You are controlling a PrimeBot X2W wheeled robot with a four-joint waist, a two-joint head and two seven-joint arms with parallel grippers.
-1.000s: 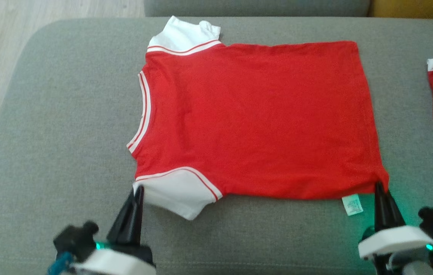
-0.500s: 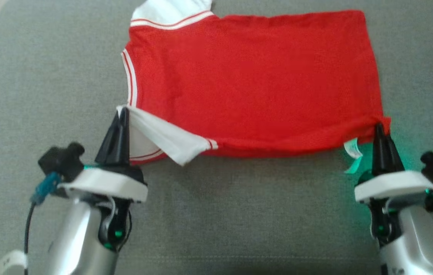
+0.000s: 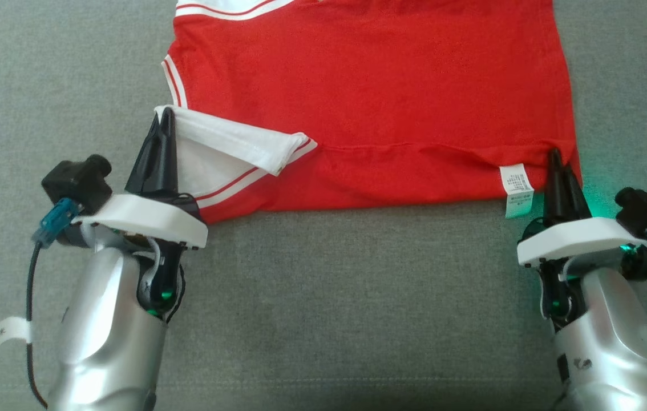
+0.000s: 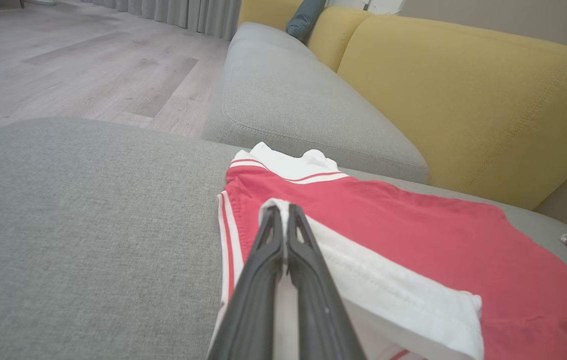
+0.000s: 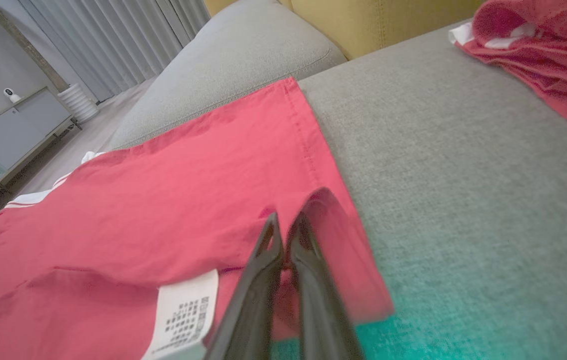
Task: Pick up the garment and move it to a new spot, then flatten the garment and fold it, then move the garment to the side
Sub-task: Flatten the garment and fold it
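Left jaws are clamped on the garment's point(image 3: 369, 85) folded-back white sleeve point(image 3: 226, 140), right jaws on its near hem corner point(image 3: 567, 149); bare grey cushion point(image 3: 358, 297) spreads beyond the garment's near edge.

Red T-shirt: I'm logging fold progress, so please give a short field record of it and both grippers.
garment: red T-shirt, lying flat on grey cushion, near edge lifted
left gripper: jaws shut on white sleeve, sleeve turned over onto the body
right gripper: jaws shut on hem corner beside care label
nearby: second red garment, apart, to the right
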